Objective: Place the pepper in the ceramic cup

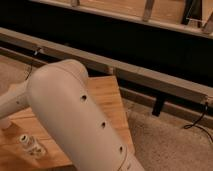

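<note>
My white arm (75, 115) fills the middle of the camera view and covers most of the wooden table (107, 92). The gripper is out of view, off the left edge or behind the arm. The pepper is hidden or out of view. The ceramic cup does not show clearly; a pale shape at the far left edge (4, 123) is cut off and I cannot tell what it is.
A small clear jar with a white cap (31, 145) lies on the table at the lower left, beside the arm. A long grey rail (150, 77) runs behind the table. Speckled floor (165, 145) and a dark cable (197, 122) lie to the right.
</note>
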Robot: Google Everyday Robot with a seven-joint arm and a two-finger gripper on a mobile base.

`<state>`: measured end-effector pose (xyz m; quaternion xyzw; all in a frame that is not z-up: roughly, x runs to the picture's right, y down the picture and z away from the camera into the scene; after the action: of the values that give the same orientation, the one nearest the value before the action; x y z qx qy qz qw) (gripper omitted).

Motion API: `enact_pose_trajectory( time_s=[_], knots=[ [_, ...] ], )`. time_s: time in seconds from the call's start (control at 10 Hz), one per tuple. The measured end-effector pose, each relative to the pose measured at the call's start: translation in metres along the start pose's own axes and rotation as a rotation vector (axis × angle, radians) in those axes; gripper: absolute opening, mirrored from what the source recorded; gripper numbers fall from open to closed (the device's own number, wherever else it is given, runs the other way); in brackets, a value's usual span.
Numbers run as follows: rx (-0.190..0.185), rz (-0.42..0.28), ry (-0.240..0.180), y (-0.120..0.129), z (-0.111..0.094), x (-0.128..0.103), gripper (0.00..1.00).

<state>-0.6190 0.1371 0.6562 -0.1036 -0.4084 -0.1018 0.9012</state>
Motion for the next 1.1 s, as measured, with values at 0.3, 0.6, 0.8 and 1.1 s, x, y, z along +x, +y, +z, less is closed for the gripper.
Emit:
enact_pose_trajectory(
  time_s=[0.3,0.6,0.8,1.1],
  knots=[
    [0.011,0.007,-0.026,-0.004,0.003,0.000,0.00],
    [0.020,0.016,-0.038,-0.007,0.005,0.005,0.18],
    [0.026,0.025,-0.044,-0.009,0.007,0.008,0.39],
    [0.036,0.038,-0.062,-0.012,0.007,0.010,0.66]
  ],
)
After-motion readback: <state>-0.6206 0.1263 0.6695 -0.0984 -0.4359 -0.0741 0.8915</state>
